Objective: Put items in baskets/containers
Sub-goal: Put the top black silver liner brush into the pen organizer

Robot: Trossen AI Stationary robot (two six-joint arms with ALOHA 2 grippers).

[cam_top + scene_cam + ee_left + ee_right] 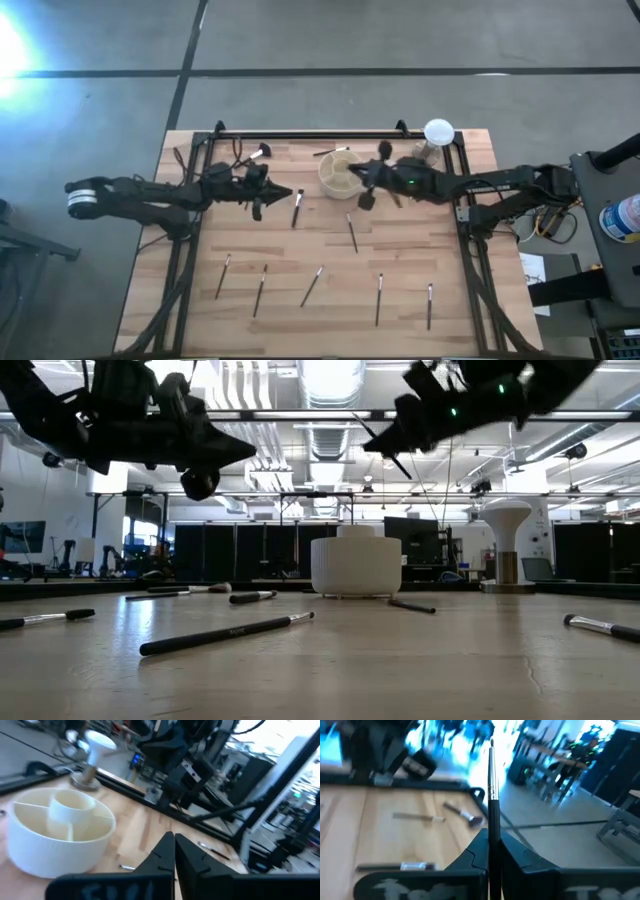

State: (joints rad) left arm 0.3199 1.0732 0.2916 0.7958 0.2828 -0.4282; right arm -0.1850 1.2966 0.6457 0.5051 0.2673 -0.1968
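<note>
Wooden worktop (400, 300) before you carried about ten loose brushes (261, 290); your right end effector (366, 199) gripped one brush (493, 785) beside the seemingly empty cream holder (338, 172); left end effector (257, 209) was closed, empty.

Brushes (352, 232) scattered — cream holder (340, 172) upright.

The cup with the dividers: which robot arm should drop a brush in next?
Right. The right gripper already pinches a brush beside the cup; the left gripper is shut and empty, farther away.
</note>
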